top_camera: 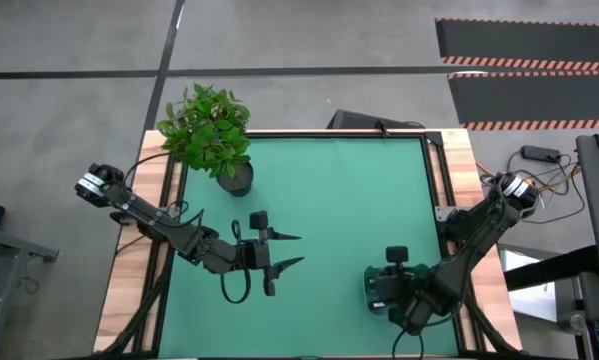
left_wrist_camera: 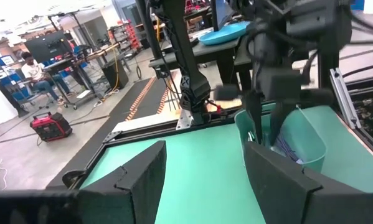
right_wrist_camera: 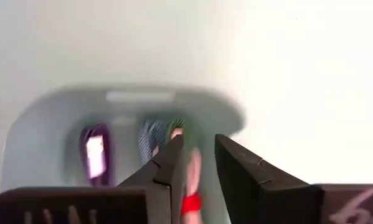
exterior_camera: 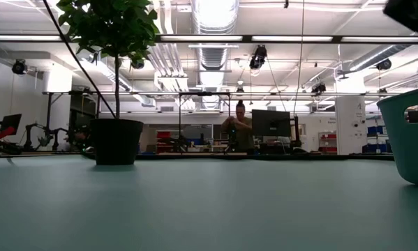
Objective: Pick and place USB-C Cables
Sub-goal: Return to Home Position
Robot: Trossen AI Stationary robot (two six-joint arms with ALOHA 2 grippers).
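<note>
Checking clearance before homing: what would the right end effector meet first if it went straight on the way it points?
Likely the pinkish USB-C cable in the green bin, straight ahead of the right end effector; depth is unclear.

Matt covering, bare wood, smooth plastic.
The table [top_camera: 339, 200] has a smooth, matt green covering with pale bare wood [top_camera: 127, 290] along its sides. The bin [exterior_camera: 411, 132] looks like smooth teal plastic, and the pot [exterior_camera: 116, 141] is dark and matt. The left gripper [left_wrist_camera: 205, 168] has matt black fingers [left_wrist_camera: 279, 180], probably plastic. The USB-C Cables [right_wrist_camera: 96, 152] are too blurred to judge.
</note>
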